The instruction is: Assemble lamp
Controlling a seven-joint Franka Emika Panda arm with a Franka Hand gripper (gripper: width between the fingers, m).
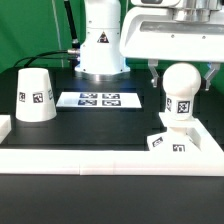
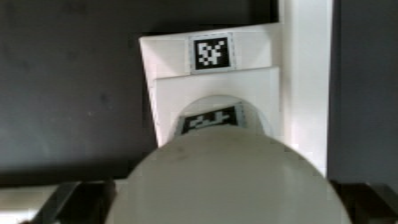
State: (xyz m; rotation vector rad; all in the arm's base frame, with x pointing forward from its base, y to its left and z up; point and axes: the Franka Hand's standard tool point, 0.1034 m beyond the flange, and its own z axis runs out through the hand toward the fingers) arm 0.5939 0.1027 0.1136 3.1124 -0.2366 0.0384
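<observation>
The white ball-shaped bulb stands upright with its stem down on the small blocky base, which lies by the white frame's corner at the exterior view's right. My gripper comes from above, with a dark finger close against each side of the ball, shut on it. In the wrist view the bulb fills the near part between the dark fingers, over the tagged base. The cone-shaped shade stands alone at the exterior view's left.
The marker board lies flat on the black table in front of the robot's white body. A raised white frame runs along the table's front and sides, and it also shows in the wrist view next to the base.
</observation>
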